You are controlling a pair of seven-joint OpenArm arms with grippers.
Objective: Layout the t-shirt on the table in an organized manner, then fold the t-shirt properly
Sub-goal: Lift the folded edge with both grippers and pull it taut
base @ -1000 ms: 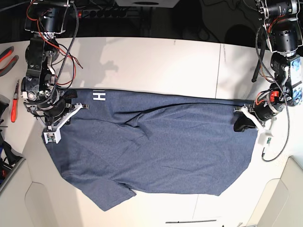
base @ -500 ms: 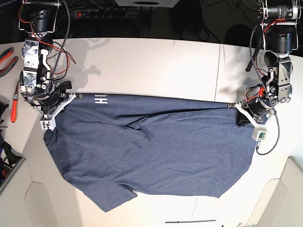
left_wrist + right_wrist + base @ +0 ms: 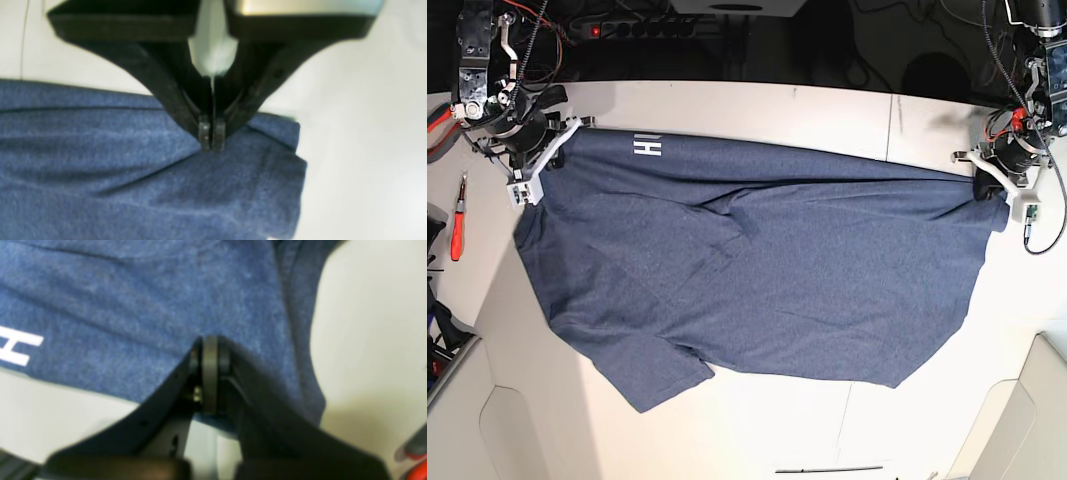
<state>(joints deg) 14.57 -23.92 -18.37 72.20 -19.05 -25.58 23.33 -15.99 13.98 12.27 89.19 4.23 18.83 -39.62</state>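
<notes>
Both arms have drawn the t-shirt [image 3: 757, 270] farther up the tabletop [image 3: 727, 110] since a second ago, the left hand [image 3: 211, 133] and right hand [image 3: 209, 350] each pinched shut on a far corner of this light, limp, stretch-prone cloth.

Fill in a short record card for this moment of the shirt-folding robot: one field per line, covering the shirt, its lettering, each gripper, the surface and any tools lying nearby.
garment: t-shirt, dark blue, spread wide but wrinkled
lettering: white letters near the far edge
left gripper: shut on the t-shirt's edge
right gripper: shut on the t-shirt's edge
surface: table, off-white
stretch: far edge pulled taut between both grippers
nearby tools: red-handled tool on the table beside the right arm
</notes>
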